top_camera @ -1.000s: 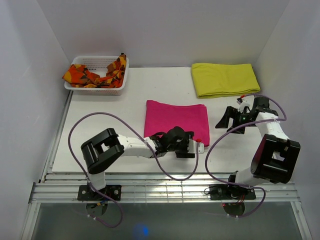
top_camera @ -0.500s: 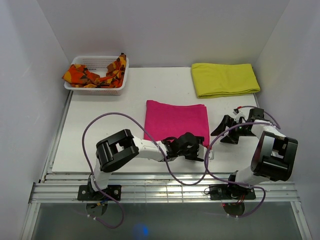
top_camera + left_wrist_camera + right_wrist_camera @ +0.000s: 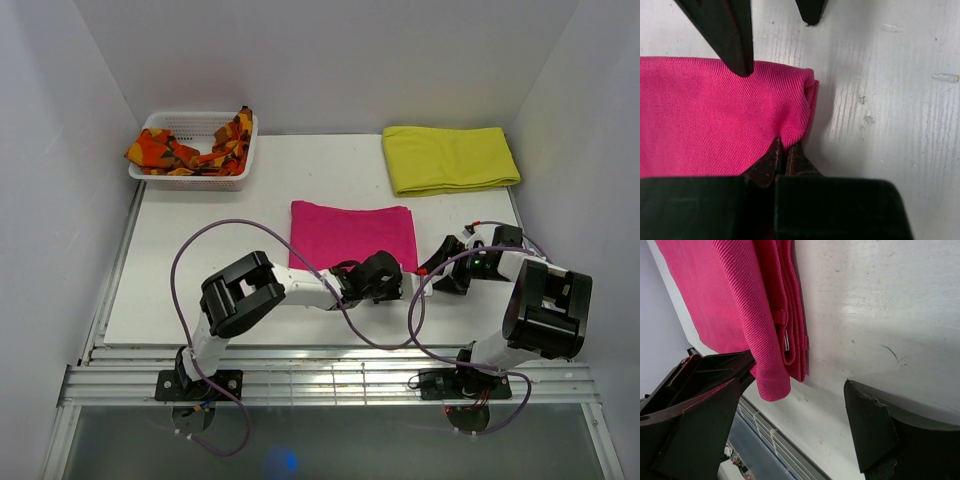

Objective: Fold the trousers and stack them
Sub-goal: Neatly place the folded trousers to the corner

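White table (image 3: 200, 260): folded pink trousers (image 3: 352, 232) centre, yellow cloth (image 3: 450, 158) far right, basket (image 3: 195, 180) far left.

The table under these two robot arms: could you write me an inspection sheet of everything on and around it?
Surface: white table, lightly scuffed, no spills seen.
Job's things: pink trousers, folded into a flat rectangle mid-table.
Clutter: yellow cloth, folded, far right; white basket, far left, holding an orange-and-red patterned cloth.
Jaws: left jaws shut on the trousers by their near right corner; right jaws open, at that same corner.
Cables: purple cables loop from both arms over the table.
Surroundings: plain white walls on three sides; slatted metal rail along the front.
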